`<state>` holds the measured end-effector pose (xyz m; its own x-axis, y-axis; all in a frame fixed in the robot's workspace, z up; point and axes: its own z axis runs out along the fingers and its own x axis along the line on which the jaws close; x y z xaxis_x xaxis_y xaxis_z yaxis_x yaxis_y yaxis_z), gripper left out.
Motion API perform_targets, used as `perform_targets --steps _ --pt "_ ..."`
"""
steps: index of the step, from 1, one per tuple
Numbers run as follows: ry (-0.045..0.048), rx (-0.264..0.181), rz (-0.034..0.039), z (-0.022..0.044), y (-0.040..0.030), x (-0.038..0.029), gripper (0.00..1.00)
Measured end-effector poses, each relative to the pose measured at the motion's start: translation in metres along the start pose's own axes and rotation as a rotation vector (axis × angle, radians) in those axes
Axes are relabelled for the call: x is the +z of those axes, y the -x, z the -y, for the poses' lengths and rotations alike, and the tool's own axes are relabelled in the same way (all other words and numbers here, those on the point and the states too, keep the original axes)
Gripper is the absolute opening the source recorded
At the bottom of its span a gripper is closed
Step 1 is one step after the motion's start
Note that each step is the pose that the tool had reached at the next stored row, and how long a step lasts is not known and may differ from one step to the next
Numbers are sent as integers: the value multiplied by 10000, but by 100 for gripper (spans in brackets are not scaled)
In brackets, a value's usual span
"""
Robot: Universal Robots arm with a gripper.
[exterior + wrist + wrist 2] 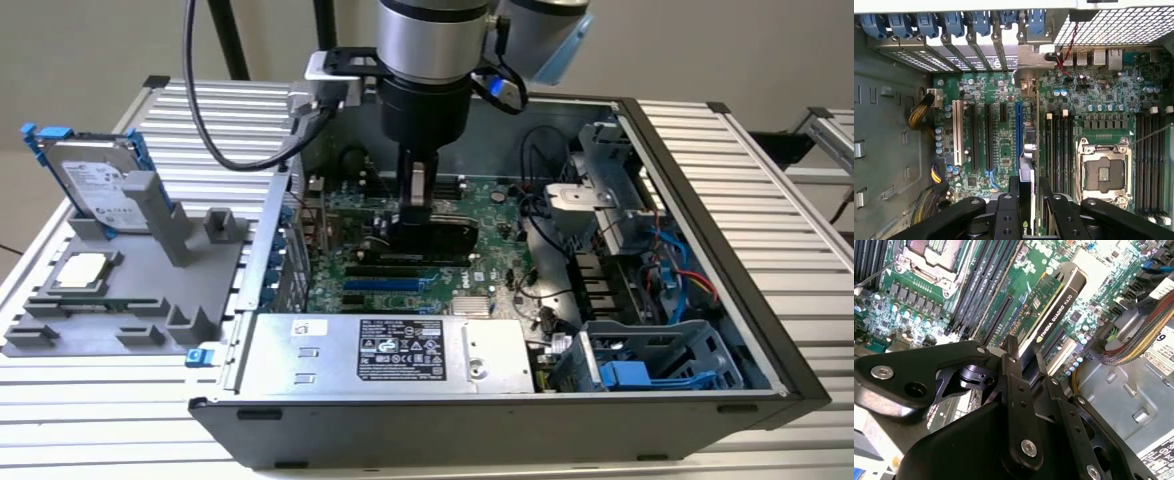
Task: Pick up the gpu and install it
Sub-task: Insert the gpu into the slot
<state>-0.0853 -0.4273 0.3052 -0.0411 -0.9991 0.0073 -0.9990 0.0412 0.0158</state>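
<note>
Exterior view: end effector (418,215) clamped on gpu (438,240), card upright betw. fingers, low over motherboard (487,262) slots, inside pc case (694,330).

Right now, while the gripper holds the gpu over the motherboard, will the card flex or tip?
The gpu looks like a rigid board with a shroud, so it probably stays stiff. The gripper holds its upper edge, so it may tilt. Exposed components suggest fragility.

Behind our ribbed aluminium desk (747,150) we see a plain beige wall (80,45), evenly lit, with a black pole (230,35) rising in front of it.
</note>
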Motion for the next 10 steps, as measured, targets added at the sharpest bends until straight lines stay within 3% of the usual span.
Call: perform_targets --steps 10 --pt "-1 -1 0 -38 -68 48 0"
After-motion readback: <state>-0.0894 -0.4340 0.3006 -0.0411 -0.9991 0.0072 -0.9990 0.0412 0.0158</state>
